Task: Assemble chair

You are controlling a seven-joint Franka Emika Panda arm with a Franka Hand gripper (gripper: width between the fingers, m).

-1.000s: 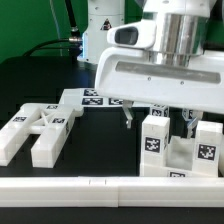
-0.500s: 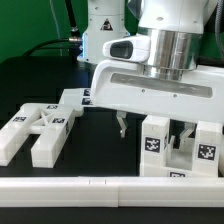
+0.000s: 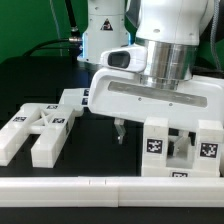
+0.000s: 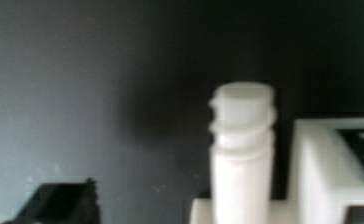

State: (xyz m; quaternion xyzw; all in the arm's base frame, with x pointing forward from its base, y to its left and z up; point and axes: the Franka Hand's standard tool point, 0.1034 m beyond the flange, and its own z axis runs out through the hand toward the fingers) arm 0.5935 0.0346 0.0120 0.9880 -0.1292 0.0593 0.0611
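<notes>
Two chunky white plastic blocks of the chair (image 3: 155,150) are being seen upright at the exterior view's right, long axes vertical, square tags (image 3: 153,146) facing the camera; the gripper (image 3: 152,130) is being held low behind them, jaws wide apart.

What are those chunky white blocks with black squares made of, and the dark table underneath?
The chair parts look like matte white plastic: even colour, rounded edges, no grain. Their tags seem printed stickers, flat and crisp. The table looks matte black, perhaps cloth; unclear.
</notes>
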